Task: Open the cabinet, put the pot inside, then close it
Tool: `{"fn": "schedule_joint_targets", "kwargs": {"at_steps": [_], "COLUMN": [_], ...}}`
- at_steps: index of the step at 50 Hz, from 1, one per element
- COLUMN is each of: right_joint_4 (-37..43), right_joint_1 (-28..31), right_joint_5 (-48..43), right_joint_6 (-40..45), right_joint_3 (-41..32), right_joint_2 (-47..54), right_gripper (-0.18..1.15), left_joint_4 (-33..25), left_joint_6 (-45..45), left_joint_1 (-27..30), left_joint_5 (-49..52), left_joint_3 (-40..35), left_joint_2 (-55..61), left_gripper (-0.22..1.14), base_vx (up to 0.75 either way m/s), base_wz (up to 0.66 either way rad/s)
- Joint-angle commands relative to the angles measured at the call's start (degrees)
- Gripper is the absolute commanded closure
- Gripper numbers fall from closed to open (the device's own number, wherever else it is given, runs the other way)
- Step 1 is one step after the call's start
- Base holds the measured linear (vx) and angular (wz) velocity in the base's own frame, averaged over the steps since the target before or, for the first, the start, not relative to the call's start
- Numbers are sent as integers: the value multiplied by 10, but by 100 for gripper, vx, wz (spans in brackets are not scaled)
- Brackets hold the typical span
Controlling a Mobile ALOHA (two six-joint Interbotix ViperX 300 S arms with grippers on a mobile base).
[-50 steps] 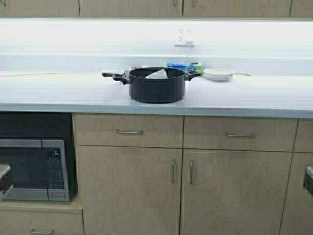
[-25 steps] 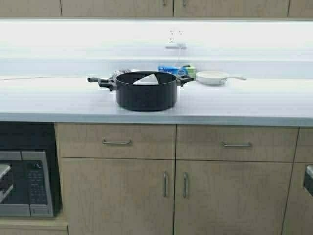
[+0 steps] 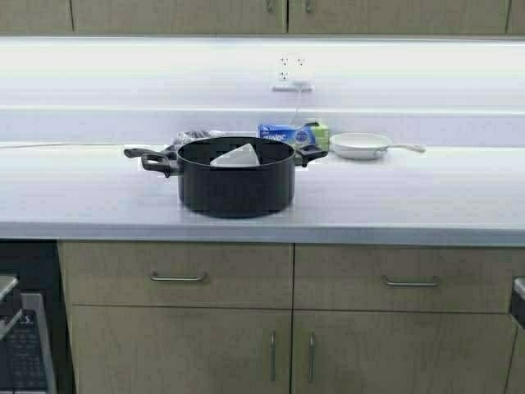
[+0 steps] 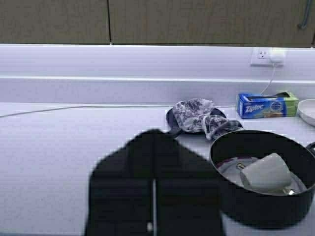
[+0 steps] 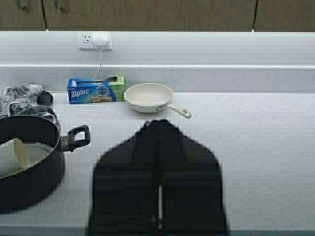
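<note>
Black pot (image 3: 236,185) on the counter (image 3: 410,197) holds a white cup (image 3: 236,156).

I'm looking at a kitchen: long pale counter (image 3: 410,197), tan wood-grain base cabinets (image 3: 180,353) with drawers (image 3: 176,275) below, wall cabinet (image 3: 176,15) along the frame's top, microwave (image 3: 25,353) lower left, pot (image 3: 236,185) and white pan (image 3: 361,145).

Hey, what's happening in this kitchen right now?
Nothing is being handled yet. The black pot sits on the countertop with a white object inside, a white pan and a Ziploc box behind it. The wall cabinet doors above are shut. The left gripper and right gripper are both closed, facing the counter.
</note>
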Motion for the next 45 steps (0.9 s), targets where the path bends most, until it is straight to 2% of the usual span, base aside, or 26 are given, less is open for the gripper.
{"fn": "schedule_joint_targets", "kwargs": {"at_steps": [1, 27, 34, 41, 45], "right_joint_4": [-3, -5, -4, -5, -5], "right_joint_1": [1, 2, 5, 6, 6], "right_joint_5": [0, 2, 2, 2, 1], "right_joint_6": [0, 3, 10, 15, 15], "right_joint_3": [-10, -11, -11, -6, -7], "right_joint_2": [7, 18, 16, 8, 7], "right_gripper": [91, 91, 90, 87, 82], "left_joint_4": [-1, -1, 3, 4, 4], "left_joint_6": [2, -9, -18, -18, -17], "left_joint_1": [1, 1, -23, -38, -38], "left_joint_5": [-5, -4, -4, -4, -4], "left_joint_3": [-13, -1, -6, -2, -2], "left_joint_2": [6, -19, -11, -6, -3], "left_gripper": [89, 89, 87, 79, 67], "base_vx": [32, 27, 26, 18, 15], "base_wz": [2, -1, -6, -4, 0]}}
